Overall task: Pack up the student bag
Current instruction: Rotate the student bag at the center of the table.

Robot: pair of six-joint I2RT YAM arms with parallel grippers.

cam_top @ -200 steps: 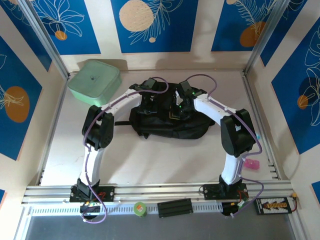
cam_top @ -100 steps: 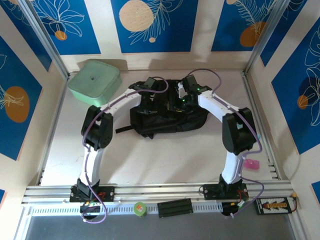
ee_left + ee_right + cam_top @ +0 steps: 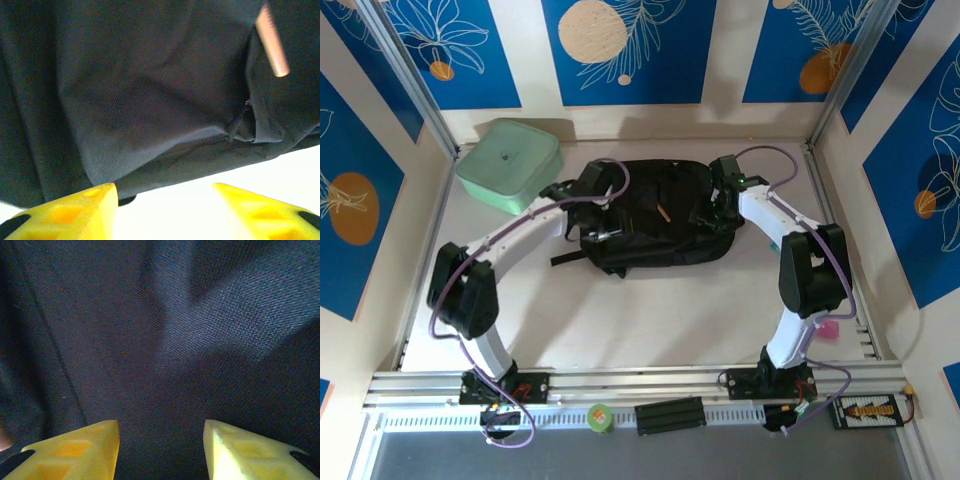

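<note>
1. The left gripper (image 3: 164, 192) has its yellow fingers (image 3: 75, 210) parted about halfway, with nothing between them.
2. Just ahead of it lies the student bag (image 3: 655, 225), its black fabric rising above the fingertips. The white table (image 3: 300, 165) shows below.
3. Ahead and to that gripper's right, a thin copper-coloured stick (image 3: 272, 45) pokes from a fold of the bag.
4. The right gripper (image 3: 161, 427) is also half spread and empty, with bag fabric close in front of it.
5. The bag lies between the two grippers.
6. A mint-green box (image 3: 508, 163) sits on the far side of the left gripper from the bag.
</note>
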